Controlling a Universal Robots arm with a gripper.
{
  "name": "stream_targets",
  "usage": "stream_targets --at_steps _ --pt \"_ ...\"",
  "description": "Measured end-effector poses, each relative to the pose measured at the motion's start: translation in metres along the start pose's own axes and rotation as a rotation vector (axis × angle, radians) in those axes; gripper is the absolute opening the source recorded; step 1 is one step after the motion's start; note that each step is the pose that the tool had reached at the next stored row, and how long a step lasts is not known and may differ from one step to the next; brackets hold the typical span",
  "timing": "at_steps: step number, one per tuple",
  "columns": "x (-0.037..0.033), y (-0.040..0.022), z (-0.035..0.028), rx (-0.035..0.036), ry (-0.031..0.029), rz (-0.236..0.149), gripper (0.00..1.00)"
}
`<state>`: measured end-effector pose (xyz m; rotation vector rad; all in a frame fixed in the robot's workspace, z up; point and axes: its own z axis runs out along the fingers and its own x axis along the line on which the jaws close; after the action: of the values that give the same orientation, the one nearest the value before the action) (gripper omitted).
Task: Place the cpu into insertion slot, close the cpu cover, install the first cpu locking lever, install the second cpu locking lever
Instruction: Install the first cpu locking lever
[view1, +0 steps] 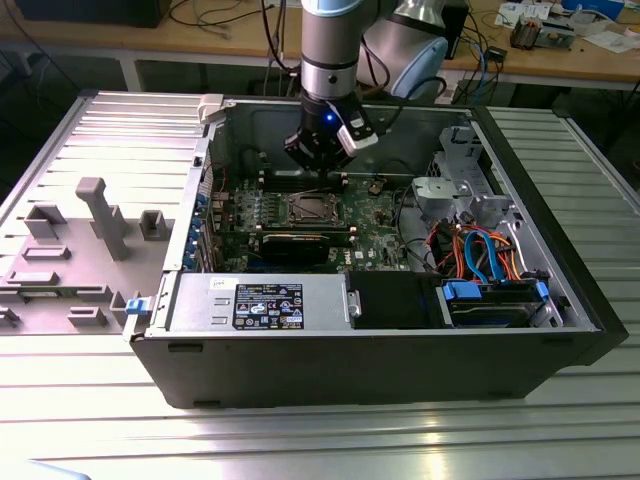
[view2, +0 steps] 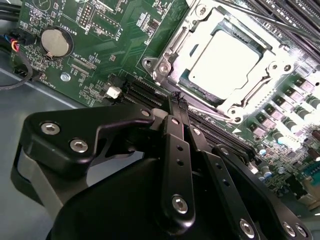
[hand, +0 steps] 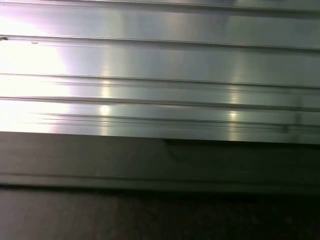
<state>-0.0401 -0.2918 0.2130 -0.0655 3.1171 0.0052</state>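
Observation:
In the second wrist view the cpu (view2: 227, 56) lies flat in the insertion slot (view1: 308, 208), its pale silver top showing through the window of the cpu cover (view2: 175, 45). The silvery cover frame lies down around the chip. A thin metal lever rod (view2: 220, 116) runs along the socket edge nearest my fingertips. My gripper (view2: 177, 97) is shut with nothing between its black fingers, and its tip hovers just beside the socket over the green board. In the exterior view the gripper (view1: 320, 170) hangs from the arm just behind the socket inside the open computer case.
Long black memory slots (view2: 150, 95) lie under the fingertips and a coin battery (view2: 56, 42) sits on the board. The black graphics card (view1: 300, 245), power supply (view1: 260, 303), drive cage (view1: 460, 195) and cables (view1: 480, 255) crowd the case. The ribbed metal table (hand: 160, 65) surrounds it.

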Motion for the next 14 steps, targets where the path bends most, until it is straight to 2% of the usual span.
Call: stream_targets --at_steps 7,14 --pt "-0.0011 -0.0001 0.0074 0.0001 -0.0006 0.002 0.11" --pt "-0.0025 -0.0001 0.0079 0.0002 -0.0008 0.003 0.11"
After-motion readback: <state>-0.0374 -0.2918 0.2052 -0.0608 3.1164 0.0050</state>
